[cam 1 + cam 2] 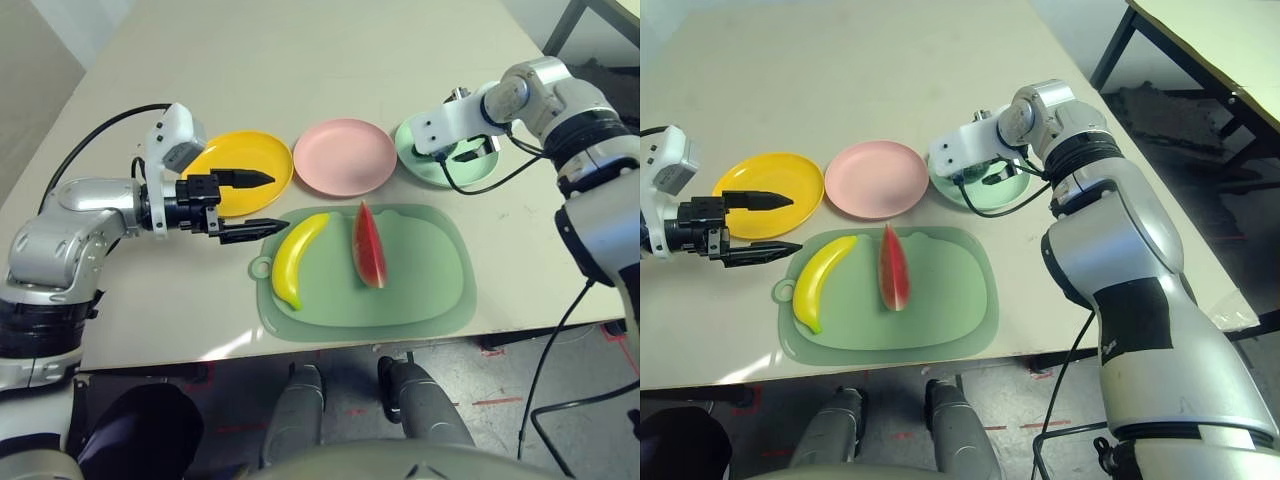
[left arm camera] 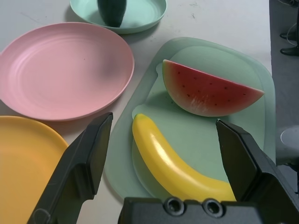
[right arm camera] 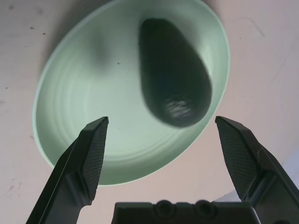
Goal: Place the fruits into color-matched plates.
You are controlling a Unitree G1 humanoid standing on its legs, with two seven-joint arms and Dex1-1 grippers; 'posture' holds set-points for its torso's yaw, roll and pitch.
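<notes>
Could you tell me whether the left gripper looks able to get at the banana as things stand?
Probably yes: the left gripper is open beside the banana, which lies alone on the mat, apart from the watermelon.

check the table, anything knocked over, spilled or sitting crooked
Nothing stands out. The dark green oval avocado lies in the mint green plastic plate. The curved yellow banana and the red watermelon wedge lie apart on the pale-green mat, not yet sorted. The yellow-orange plate and pink plate are bare.

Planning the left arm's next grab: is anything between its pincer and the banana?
Nothing visible. The open left pincer sits beside the banana, which lies bare on the mat, apart from the watermelon.
</notes>
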